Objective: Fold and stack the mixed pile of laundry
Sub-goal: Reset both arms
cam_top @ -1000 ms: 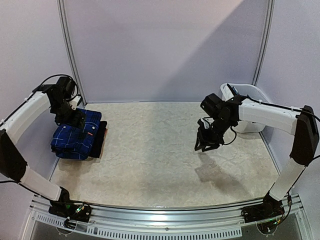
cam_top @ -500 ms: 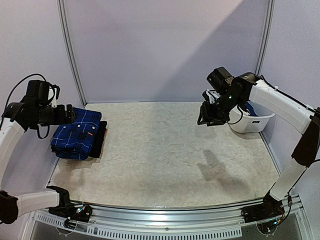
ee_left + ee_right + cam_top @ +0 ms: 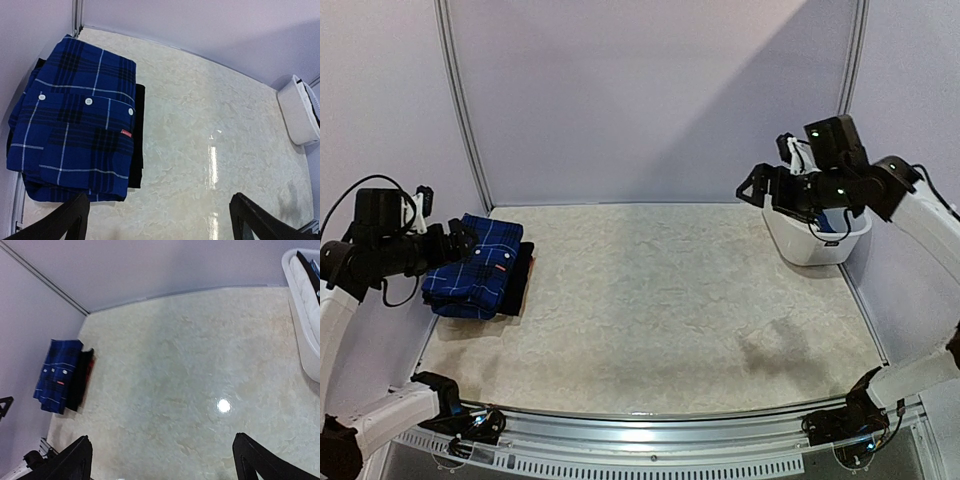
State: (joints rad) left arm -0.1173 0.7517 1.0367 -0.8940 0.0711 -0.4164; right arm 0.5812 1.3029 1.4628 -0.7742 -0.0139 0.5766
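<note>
left tool (image 3: 160, 200): jaws spread wide, nothing between them. it hung in the air over the near-left edge of the stack, clear of the cloth.

right tool (image 3: 162, 439): jaws also wide apart, empty. it was raised high at the far right, just beside the white plastic laundry basket (image 3: 805, 243) and pointing back across the tabletop (image 3: 660, 300).

stack sat at the far-left corner of the tabletop, close to the left wall. the folded blue plaid button shirt with white buttons and a small red tag (image 3: 75, 130) lay on top. the plain black folded garment (image 3: 138, 150) was under it, its edge sticking out along the shirt's right side. a thin red edge (image 3: 89, 371) showed along that same side in the right wrist view; couldn't tell which garment it belonged to.

the basket stood at the far-right corner, well apart from the stack. dark cloth with a bit of blue (image 3: 311, 271) showed over its rim; couldn't make out what it was.

middle of the tabletop carried only glare spots and the right arm's shadow.
</note>
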